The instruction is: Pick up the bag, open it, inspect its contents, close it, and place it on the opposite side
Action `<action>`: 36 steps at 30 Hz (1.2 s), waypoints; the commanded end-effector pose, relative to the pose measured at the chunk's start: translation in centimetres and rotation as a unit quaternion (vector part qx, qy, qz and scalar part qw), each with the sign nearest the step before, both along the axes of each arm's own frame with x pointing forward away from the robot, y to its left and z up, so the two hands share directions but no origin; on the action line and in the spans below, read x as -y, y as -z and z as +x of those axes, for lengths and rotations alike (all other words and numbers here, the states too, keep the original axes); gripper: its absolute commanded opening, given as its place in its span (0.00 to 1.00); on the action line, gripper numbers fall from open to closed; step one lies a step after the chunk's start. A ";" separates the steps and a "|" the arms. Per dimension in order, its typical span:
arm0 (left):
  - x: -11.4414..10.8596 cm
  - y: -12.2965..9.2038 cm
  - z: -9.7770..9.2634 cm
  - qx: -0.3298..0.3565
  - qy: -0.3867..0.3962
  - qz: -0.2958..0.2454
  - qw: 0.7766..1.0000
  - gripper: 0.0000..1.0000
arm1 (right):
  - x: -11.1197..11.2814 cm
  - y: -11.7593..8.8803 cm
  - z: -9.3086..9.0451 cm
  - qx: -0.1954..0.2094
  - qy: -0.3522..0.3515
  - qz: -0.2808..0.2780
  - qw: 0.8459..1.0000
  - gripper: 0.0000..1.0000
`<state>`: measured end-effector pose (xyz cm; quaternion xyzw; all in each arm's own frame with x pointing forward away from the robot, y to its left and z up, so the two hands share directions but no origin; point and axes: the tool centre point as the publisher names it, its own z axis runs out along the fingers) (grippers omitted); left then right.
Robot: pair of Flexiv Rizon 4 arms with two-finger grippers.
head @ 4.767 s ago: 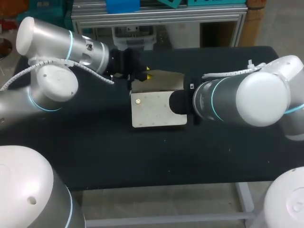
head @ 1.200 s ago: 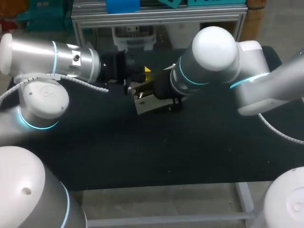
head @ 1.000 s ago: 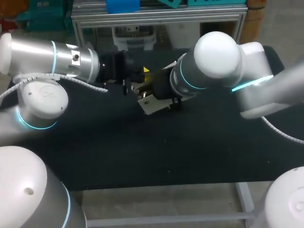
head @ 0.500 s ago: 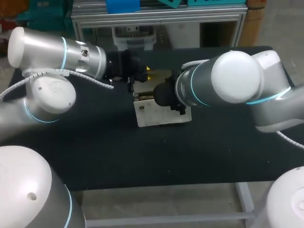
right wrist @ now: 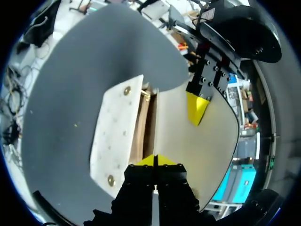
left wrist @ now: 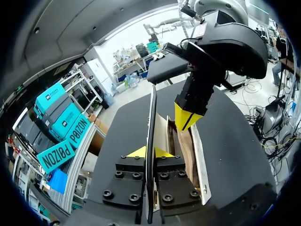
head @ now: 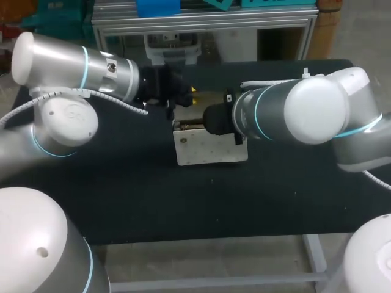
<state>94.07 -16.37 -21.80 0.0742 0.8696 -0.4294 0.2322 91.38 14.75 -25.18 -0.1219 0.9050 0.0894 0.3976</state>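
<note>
- while the bag [head: 211,146] sits near the middle of the black table [head: 183,201], its mouth is open and both arms are on it.
- left gripper [left wrist: 148,153]: fingers pressed onto the flap [left wrist: 151,117], which runs thin and edge-on between the two yellow tips.
- flap is lifted away from the front panel [right wrist: 115,132], so the mouth gapes.
- right gripper [right wrist: 154,160]: tips squeezed almost together, pinching the bag's edge at the mouth, just beside the brown lining [left wrist: 184,150].
- lining shows in the gap between flap and front panel; cannot tell what is inside.
- front panel is cream and speckled, with two metal snaps [right wrist: 127,90], one near each end.
- head view: left arm comes in from the left, right arm from the right, both grippers close together, the left at the bag's far edge, the right over the mouth.
- left wrist view: the right gripper's yellow tip sits ahead of the left gripper, over the open mouth.
- right wrist view: the left gripper's yellow tip lies against the flap, ahead of the right gripper.
</note>
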 end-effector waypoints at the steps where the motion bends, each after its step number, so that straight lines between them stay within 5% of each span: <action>1: -0.2 -0.5 -0.9 0.001 0.008 -0.004 1.000 0.00 | -0.4 1.0 1.1 0.003 -0.002 0.003 1.000 0.00; 8: -0.1 -0.8 -1.3 0.003 0.009 -0.006 1.000 0.00 | -0.7 2.3 2.4 -0.016 -0.001 -0.005 1.000 0.00; 15: -0.3 -0.9 -0.6 -0.001 -0.013 -0.009 1.000 0.00 | -1.0 3.2 1.6 -0.025 -0.010 -0.008 1.000 0.00; 36: -0.3 -0.3 0.5 -0.019 -0.033 -0.005 0.999 0.00 | -0.7 2.4 0.8 -0.009 -0.009 -0.002 1.000 0.00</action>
